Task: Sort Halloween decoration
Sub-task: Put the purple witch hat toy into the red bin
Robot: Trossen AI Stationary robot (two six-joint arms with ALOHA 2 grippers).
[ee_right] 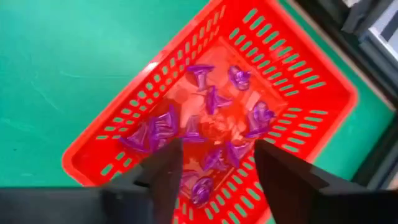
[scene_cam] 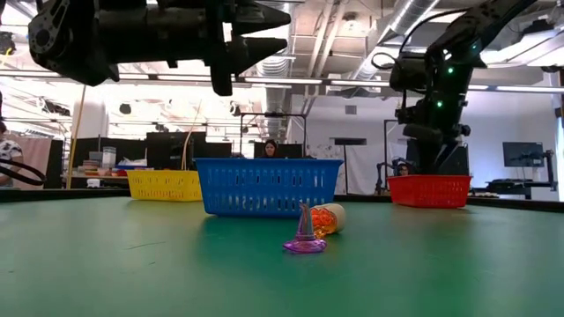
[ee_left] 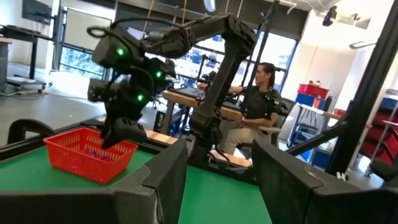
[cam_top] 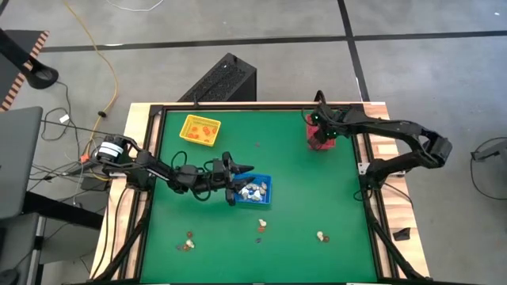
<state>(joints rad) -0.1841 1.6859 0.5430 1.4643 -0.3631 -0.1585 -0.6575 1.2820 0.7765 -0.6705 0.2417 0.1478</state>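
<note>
Three small trays stand on the green table: a yellow one (cam_top: 200, 131) with orange trinkets, a blue one (cam_top: 253, 190) with whitish trinkets, and a red one (ee_right: 292, 68) at the far right holding several purple witch-hat trinkets (ee_right: 208, 99). My left gripper (cam_top: 247, 169) hovers open and about level above the blue tray's far edge. My right gripper (ee_right: 216, 165) points down over the red tray, open, with nothing between its fingers. Loose trinkets lie near the front edge: a dark cluster (cam_top: 187, 244), a purple hat (scene_cam: 305, 239) beside an orange piece (scene_cam: 329, 218), and a whitish one (cam_top: 320, 236).
One small trinket (cam_top: 257, 145) lies alone between the yellow and red trays. A raised dark frame (cam_top: 238, 107) runs round the table. Beyond the far right side a person (ee_left: 258, 102) sits at a desk. Bare green surface spreads across the middle and the right half.
</note>
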